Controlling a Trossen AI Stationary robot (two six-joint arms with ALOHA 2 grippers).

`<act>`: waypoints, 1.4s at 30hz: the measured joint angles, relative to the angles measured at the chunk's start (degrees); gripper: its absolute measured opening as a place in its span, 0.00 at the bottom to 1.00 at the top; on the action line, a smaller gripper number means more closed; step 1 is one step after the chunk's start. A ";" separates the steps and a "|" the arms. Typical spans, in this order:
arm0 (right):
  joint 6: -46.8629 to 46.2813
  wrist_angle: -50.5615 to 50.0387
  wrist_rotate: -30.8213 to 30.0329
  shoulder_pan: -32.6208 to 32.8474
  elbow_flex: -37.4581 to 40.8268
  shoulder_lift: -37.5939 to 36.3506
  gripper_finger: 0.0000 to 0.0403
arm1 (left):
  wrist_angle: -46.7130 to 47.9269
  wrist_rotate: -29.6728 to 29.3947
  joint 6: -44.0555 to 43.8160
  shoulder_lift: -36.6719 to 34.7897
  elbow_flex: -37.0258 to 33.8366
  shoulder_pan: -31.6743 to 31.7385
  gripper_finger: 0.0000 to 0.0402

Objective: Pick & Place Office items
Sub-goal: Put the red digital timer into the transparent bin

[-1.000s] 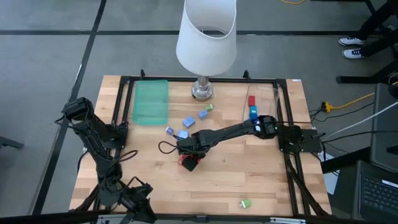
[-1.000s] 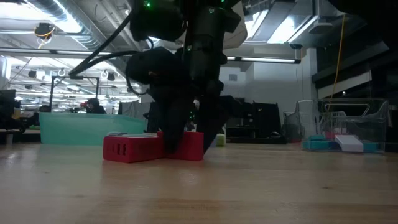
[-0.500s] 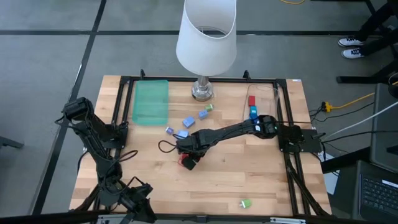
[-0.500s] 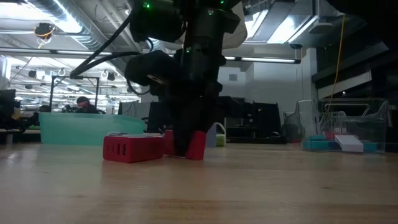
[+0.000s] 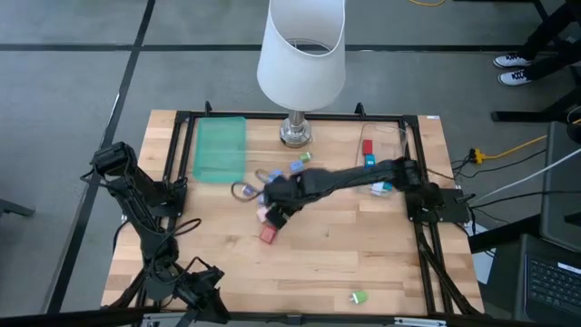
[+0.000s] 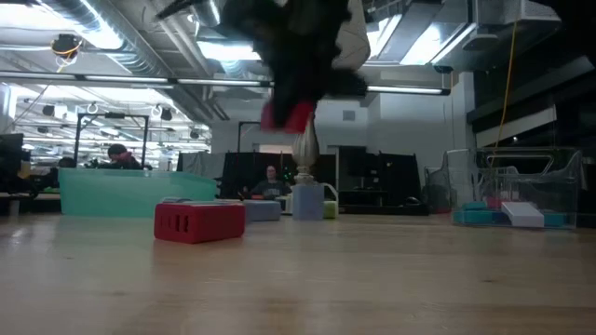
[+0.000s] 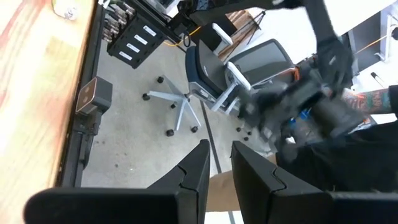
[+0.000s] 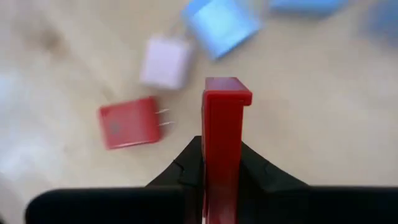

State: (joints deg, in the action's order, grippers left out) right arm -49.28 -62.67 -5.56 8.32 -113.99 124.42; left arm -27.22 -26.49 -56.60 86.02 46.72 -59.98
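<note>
My right gripper [image 5: 277, 207] hangs above the table's middle, shut on a small red piece [image 6: 287, 116]. Below it a second red piece [image 5: 268, 234] lies flat on the wood, with a pink piece [image 8: 165, 62] and a blue piece [image 8: 221, 22] close by. More blue pieces [image 5: 275, 177] lie near the lamp's foot. A lone green piece [image 5: 359, 297] sits by the near edge. My left gripper [image 7: 217, 168] is parked at the near left corner, shut on nothing. My right gripper pinches the red piece by its two flat sides [image 8: 227, 155] between its two fingers. The fingers come from above and point down. The piece stands edge-on and reaches out past the fingertips [image 8: 186, 158]. It hangs well clear of the table.
A white lamp [image 5: 300, 54] stands at the far middle. A flat green tray [image 5: 221, 148] lies at the far left. A clear bin [image 5: 386, 150] at the far right holds red and blue pieces. A black frame [image 5: 177, 154] runs around the table.
My right gripper has shut on one of two red pieces lying side by side, then risen with it and gone a little toward the far edge. That piece is now lifted clear. The other red piece has stayed on the table.
</note>
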 joint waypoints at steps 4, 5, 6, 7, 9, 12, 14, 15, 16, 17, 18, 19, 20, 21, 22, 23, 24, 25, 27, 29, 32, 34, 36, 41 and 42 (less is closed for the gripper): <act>-0.16 -9.84 -7.74 -2.15 0.00 -7.91 0.12 | 0.00 0.07 0.36 0.00 0.00 0.46 0.15; -0.44 -12.44 -9.50 -2.72 0.00 -9.74 0.12 | 0.00 0.06 0.40 0.00 0.00 0.57 0.15; -0.97 -15.45 -11.35 -3.31 0.00 -11.73 0.12 | 0.00 0.08 0.40 0.00 0.00 0.61 0.15; -1.45 -18.46 -13.19 -3.87 0.00 -13.67 0.12 | -0.02 0.08 0.42 0.00 0.00 0.79 0.15; -2.86 -23.99 -16.79 -5.03 -0.01 -18.05 0.12 | 0.00 0.12 0.42 0.00 0.00 0.89 0.15; -4.37 -26.95 -20.78 -6.80 1.38 -24.61 0.12 | 0.00 0.04 0.77 0.00 0.00 1.07 0.15; -5.96 -27.70 -22.33 -8.06 3.96 -29.40 0.12 | -0.01 -0.31 0.85 0.00 0.00 1.41 0.15; -7.29 -27.46 -23.72 -8.62 5.33 -31.72 0.12 | -0.02 -0.34 0.86 0.00 0.00 1.54 0.15; -8.32 -26.96 -24.79 -9.23 7.56 -34.40 0.12 | -0.04 -0.36 0.90 0.00 0.00 1.66 0.15; -9.40 -27.24 -25.38 -9.75 10.04 -36.78 0.12 | -0.26 -0.42 0.90 0.00 0.00 1.75 0.15; -11.04 -27.68 -25.90 -10.29 12.55 -38.93 0.12 | -0.47 -0.54 0.90 0.00 0.00 1.92 0.15; -12.69 -27.33 -26.51 -10.68 15.19 -41.04 0.12 | -0.48 -0.76 0.90 0.00 0.00 2.06 0.15; -13.88 -27.09 -26.63 -11.13 18.13 -43.14 0.12 | -0.45 -0.97 1.02 0.00 0.00 2.05 0.15; -15.05 -27.40 -26.58 -11.64 21.27 -45.13 0.12 | -0.45 -1.08 1.04 0.00 0.00 2.09 0.15; -16.26 -27.53 -26.50 -12.17 24.35 -46.83 0.12 | -0.46 -1.27 1.05 0.00 0.00 2.14 0.15; -17.41 -27.33 -26.18 -12.68 27.64 -48.29 0.12 | -0.45 -1.48 1.05 0.00 0.00 2.15 0.15; -18.18 -27.29 -25.28 -13.20 31.07 -49.60 0.12 | -0.44 -1.49 1.02 0.00 0.00 2.29 0.15; -18.94 -26.90 -24.25 -13.65 34.53 -50.68 0.12 | -0.44 -1.47 0.96 0.00 0.00 2.42 0.15; -19.33 -23.56 -22.26 -14.31 41.44 -52.75 0.12 | -0.42 -1.47 0.46 0.00 0.00 2.75 0.15; -18.33 -17.90 -19.17 -14.92 48.74 -54.47 0.12 | -0.42 -1.47 0.16 0.00 0.00 3.15 0.15; -16.58 -6.84 -15.13 -15.94 59.18 -55.39 0.12 | 0.07 -1.05 -1.37 0.00 0.00 4.11 0.15; -15.60 -0.47 -13.16 -16.77 64.85 -55.39 0.12 | 0.28 -0.69 -2.66 0.00 0.00 4.70 0.15; -14.64 4.90 -11.29 -17.77 69.53 -55.29 0.12 | 0.26 -0.66 -3.94 0.00 0.00 5.25 0.15; -13.30 8.08 -10.04 -19.73 74.71 -55.23 0.12 | 0.26 -0.71 -6.46 0.00 0.00 6.67 0.15; -11.88 8.07 -10.05 -19.86 74.66 -55.23 0.13 | 0.25 -0.79 -6.87 0.00 0.00 7.03 0.15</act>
State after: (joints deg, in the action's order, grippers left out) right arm -61.16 -54.60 -15.61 -11.54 -39.34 69.19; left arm -26.97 -27.28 -63.48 86.02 46.72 -52.95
